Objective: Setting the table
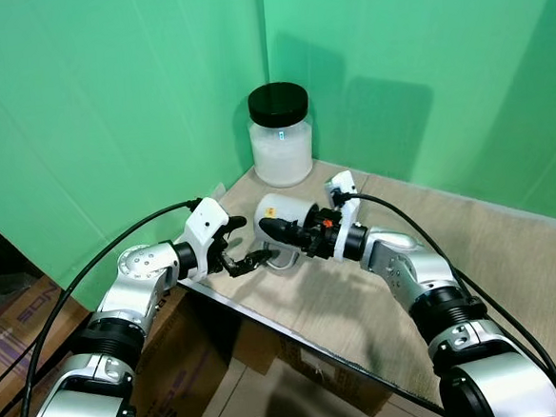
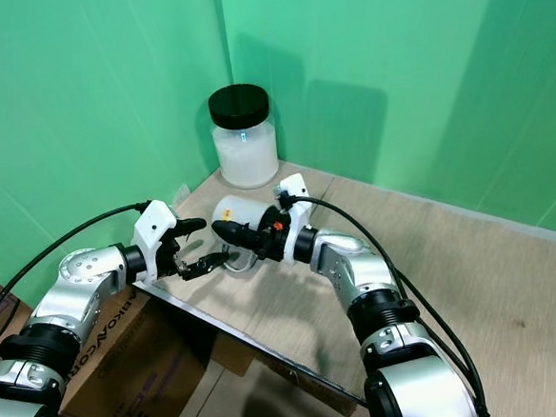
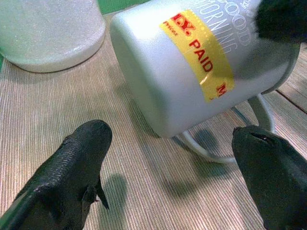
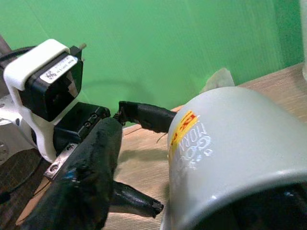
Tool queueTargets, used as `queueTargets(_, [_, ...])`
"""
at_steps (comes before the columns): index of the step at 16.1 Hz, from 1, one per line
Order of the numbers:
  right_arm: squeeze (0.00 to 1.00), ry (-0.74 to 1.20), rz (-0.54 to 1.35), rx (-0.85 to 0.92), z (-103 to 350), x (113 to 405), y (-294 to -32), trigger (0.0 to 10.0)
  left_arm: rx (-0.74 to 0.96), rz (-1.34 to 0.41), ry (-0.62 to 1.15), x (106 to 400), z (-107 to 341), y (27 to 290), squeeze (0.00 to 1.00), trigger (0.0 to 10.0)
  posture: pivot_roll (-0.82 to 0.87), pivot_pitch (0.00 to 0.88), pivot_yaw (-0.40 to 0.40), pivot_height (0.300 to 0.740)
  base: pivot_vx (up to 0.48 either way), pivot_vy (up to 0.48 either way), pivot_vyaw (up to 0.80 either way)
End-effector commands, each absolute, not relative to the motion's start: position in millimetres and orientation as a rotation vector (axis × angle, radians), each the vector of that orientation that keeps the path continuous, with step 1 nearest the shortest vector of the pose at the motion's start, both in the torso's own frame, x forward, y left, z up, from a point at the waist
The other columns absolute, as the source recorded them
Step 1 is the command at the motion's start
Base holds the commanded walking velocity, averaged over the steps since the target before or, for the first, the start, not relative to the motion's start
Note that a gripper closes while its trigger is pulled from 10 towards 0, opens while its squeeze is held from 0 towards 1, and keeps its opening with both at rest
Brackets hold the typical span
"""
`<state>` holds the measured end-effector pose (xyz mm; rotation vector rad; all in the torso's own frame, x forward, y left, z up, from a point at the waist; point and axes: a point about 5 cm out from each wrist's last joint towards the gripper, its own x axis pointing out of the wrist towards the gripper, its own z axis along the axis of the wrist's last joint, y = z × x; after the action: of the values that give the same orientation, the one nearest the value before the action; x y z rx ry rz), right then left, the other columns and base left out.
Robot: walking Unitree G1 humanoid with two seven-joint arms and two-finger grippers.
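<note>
A grey mug (image 1: 283, 211) with a yellow label lies tilted on its side just over the wooden table (image 1: 361, 308), its handle (image 3: 216, 155) hanging low. My right gripper (image 1: 280, 230) is shut on the mug's rim: one finger (image 4: 96, 163) runs along the outside and the other goes into the mouth. From the table's left edge my left gripper (image 1: 249, 240) faces the mug and is open. Its two black fingertips (image 3: 81, 153) straddle the space under the mug, close to the handle and not touching it.
A large frosted jar (image 1: 281, 137) with a black lid stands in the back corner, close behind the mug. Green walls (image 1: 109, 106) close in the back and left. Cardboard boxes (image 1: 18, 313) sit on the floor to the left and under the table edge.
</note>
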<state>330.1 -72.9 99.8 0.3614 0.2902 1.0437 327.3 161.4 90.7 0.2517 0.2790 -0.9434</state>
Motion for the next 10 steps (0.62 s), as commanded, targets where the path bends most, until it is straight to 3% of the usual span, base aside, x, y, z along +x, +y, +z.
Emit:
queueTargets(1, [0.0,0.293,1.043,0.351,100.5,330.3,-68.5,0.0,0.276,-0.933,0.272,328.8,93.5,165.1,0.0,10.0,0.07,0.0,0.076,0.74,0.0,0.0,0.0])
queueTargets(10, [0.0,0.254,1.022,0.347,110.5,337.0,-80.0,0.0,0.281,-0.927,0.264,328.5,93.4,165.9,0.0,10.0,0.07,0.0,0.077,0.74,0.0,0.0,0.0])
